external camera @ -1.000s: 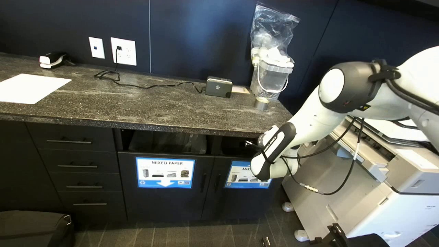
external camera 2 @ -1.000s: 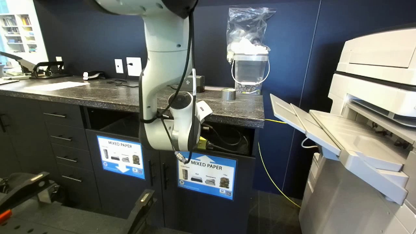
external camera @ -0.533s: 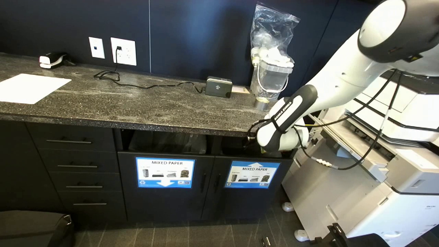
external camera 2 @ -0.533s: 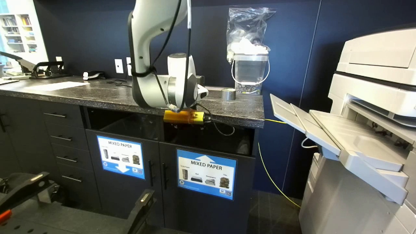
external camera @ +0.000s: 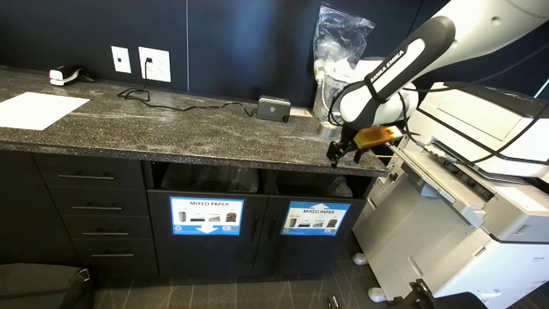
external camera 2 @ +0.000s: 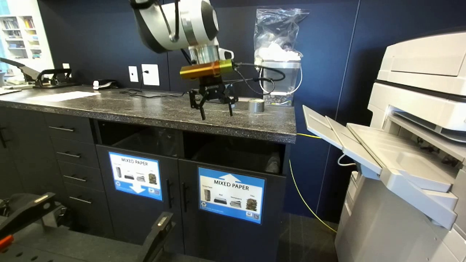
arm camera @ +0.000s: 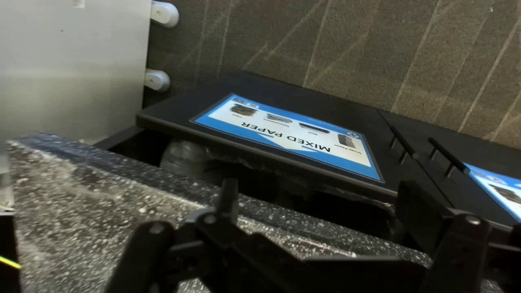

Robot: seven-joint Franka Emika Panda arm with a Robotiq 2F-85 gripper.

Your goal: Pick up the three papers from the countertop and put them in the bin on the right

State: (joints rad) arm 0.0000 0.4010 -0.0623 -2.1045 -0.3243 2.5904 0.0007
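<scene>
Raising our open, empty gripper was, in our judgement, the step in hand. A flat, rectangular white sheet of paper lay toward the left in both exterior views, on the speckled grey-black countertop [external camera: 193, 133], a little back from the front edge; whether others lay beneath, we could not tell. Our black two-fingered gripper [external camera 2: 217, 114] hung near the countertop's right-hand end, fingers parted, nothing between them, near the black cabinet bin [external camera 2: 233, 238] with its blue-and-white sign [external camera 2: 231, 194]. A good approach to the paper, we reckoned, would have needed us to travel high, forward of the small dark-grey box [external camera: 273, 109], then lower both fingertips squarely and close gently, so the paper buckled into a pinch rather than skidding.
</scene>
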